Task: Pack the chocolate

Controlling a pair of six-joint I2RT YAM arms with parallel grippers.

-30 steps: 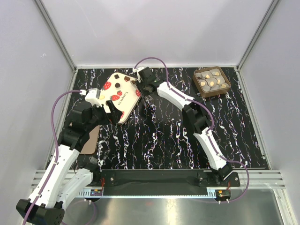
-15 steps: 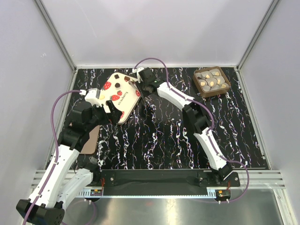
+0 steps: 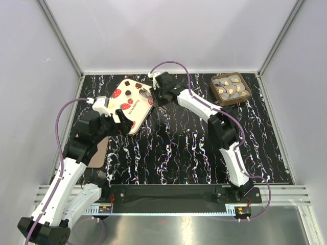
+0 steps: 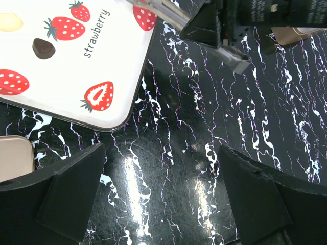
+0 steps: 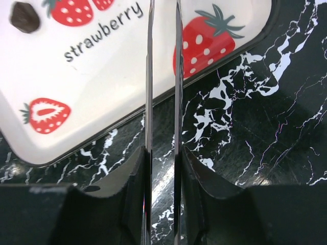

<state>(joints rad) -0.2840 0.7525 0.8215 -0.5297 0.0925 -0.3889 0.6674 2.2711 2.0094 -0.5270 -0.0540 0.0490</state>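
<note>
Closest in, the left gripper is hanging with its fingers spread wide and nothing between them, just off the near corner of the strawberry lid, which is lying flat and turned cornerwise on the marble table. Further back, the right gripper is reaching over the lid's far right edge. The thin arms of the metal tongs it's holding are sitting nearly together with a slit between them, crossing the rim, and honestly I can't tell if they're pinching it or just hovering. The chocolate is sitting on the lid, and its brown tray is in the far right corner, well apart from the lid. So I'm guessing the chocolate needs carrying right to the brown tray, and the right arm is nearer.
</note>
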